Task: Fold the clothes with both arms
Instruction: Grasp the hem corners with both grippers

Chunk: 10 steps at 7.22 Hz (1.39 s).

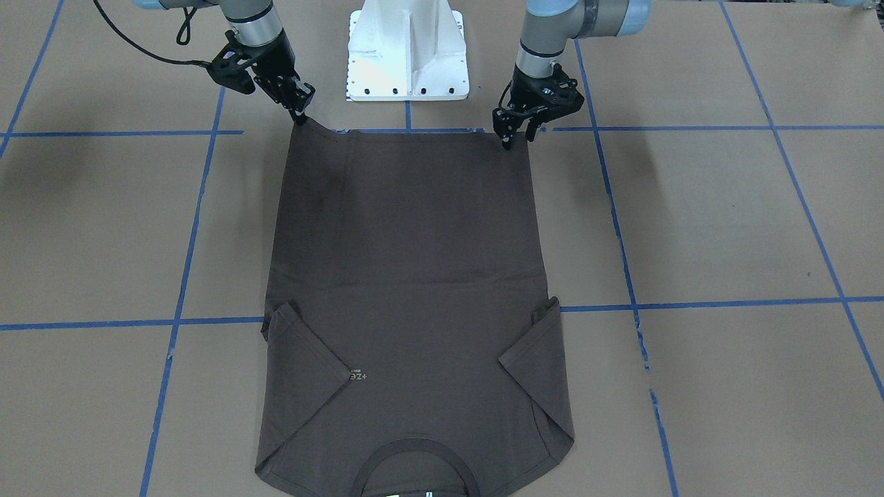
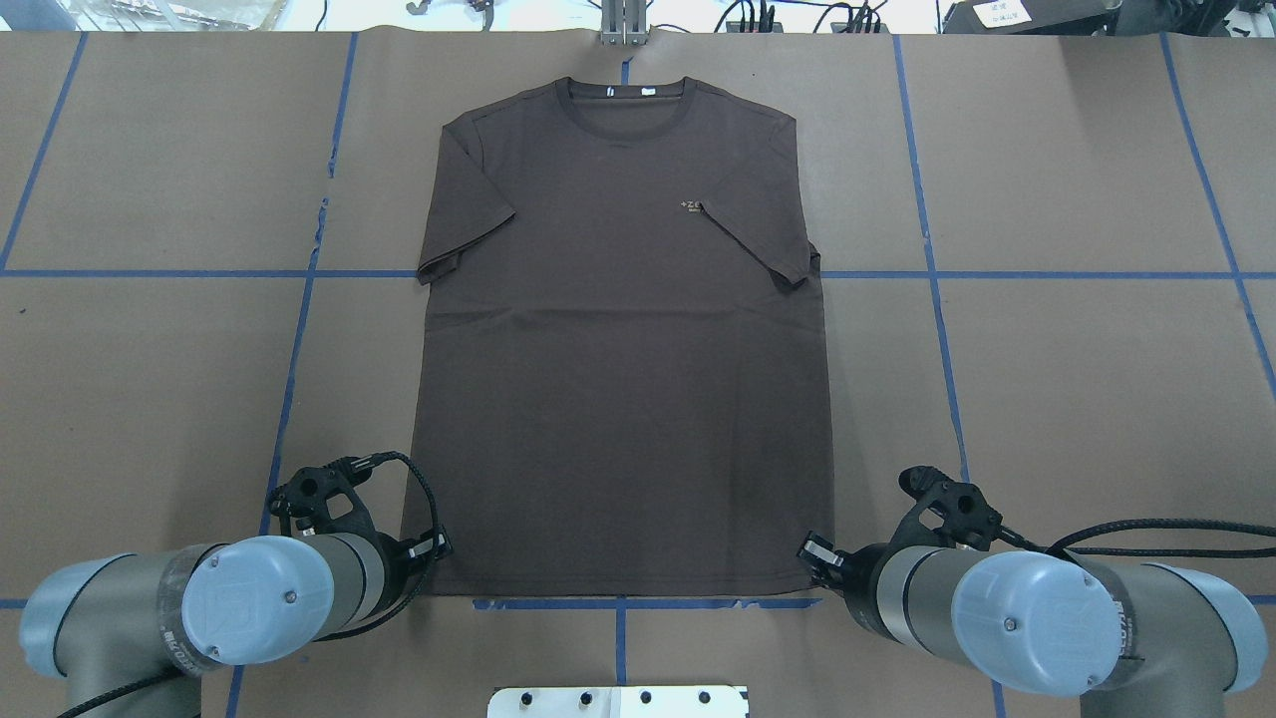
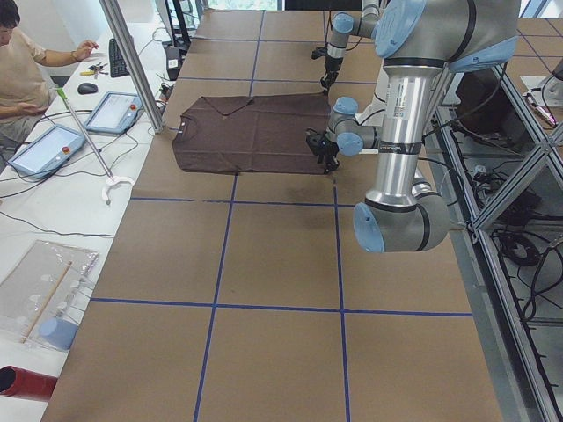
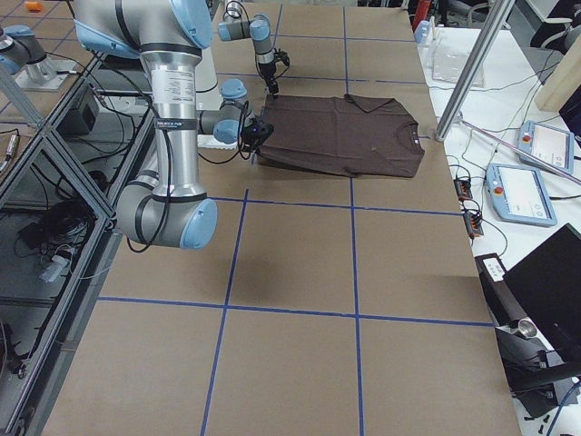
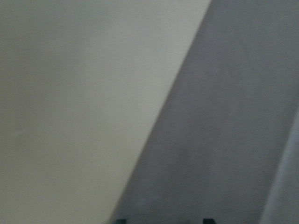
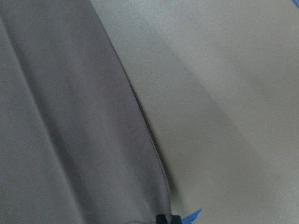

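Observation:
The dark brown T-shirt (image 1: pixel 407 241) lies flat on the brown table, collar far from me, both sleeves folded inward, hem nearest me; it also shows in the overhead view (image 2: pixel 618 399). My left gripper (image 1: pixel 518 140) stands at its hem corner with the jaws apart, one fingertip touching the cloth; the left wrist view shows two separate tips over the fabric (image 5: pixel 224 140). My right gripper (image 1: pixel 300 114) is shut on the other hem corner, which is pulled up into a small point. In the overhead view the left gripper (image 2: pixel 434 546) and right gripper (image 2: pixel 815 550) flank the hem.
The white pedestal base (image 1: pixel 407 55) stands just behind the hem, between the arms. Blue tape lines (image 1: pixel 186 276) grid the table. A seated person (image 3: pixel 18 61), tablets (image 3: pixel 114 110) and a metal pole (image 3: pixel 132 61) are beyond the shirt's collar end.

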### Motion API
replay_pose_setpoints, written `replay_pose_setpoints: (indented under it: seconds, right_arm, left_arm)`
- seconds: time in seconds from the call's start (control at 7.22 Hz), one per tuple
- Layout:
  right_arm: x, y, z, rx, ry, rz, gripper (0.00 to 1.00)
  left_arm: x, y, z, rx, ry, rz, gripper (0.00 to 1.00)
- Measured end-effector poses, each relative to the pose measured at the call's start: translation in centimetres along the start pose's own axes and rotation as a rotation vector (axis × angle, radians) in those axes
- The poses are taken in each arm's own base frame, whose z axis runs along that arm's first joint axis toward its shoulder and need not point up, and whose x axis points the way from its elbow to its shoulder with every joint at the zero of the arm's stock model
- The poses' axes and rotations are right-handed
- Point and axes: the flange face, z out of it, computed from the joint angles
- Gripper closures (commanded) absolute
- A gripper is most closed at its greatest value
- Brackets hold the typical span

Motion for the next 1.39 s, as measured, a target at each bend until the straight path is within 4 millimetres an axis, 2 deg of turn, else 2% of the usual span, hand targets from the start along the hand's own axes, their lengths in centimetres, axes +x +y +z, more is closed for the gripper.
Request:
replay_pose_setpoints:
  seconds: [0.69, 0.83, 0.97, 1.11, 1.39]
  right_arm:
    - [-0.06, 0.02, -0.04, 0.001, -0.002, 0.001, 1.0]
    - [-0.05, 0.0, -0.05, 0.003, -0.003, 0.002, 1.0]
    - [-0.06, -0.03, -0.08, 0.004, -0.004, 0.003, 1.0]
    - [-0.05, -0.07, -0.11, 0.005, -0.005, 0.003, 1.0]
    - [-0.1, -0.08, -0.24, 0.004, -0.007, 0.004, 1.0]
  left_arm:
    - [-0.65, 0.78, 0.34, -0.029, -0.042, -0.013, 0.44]
    - [-0.72, 0.82, 0.49, -0.03, -0.046, -0.012, 0.54]
    - [-0.74, 0.85, 0.53, -0.031, -0.047, -0.011, 0.75]
    - [-0.76, 0.92, 0.56, -0.034, -0.049, -0.011, 0.99]
    - [-0.81, 1.11, 0.56, -0.041, -0.054, -0.01, 1.0]
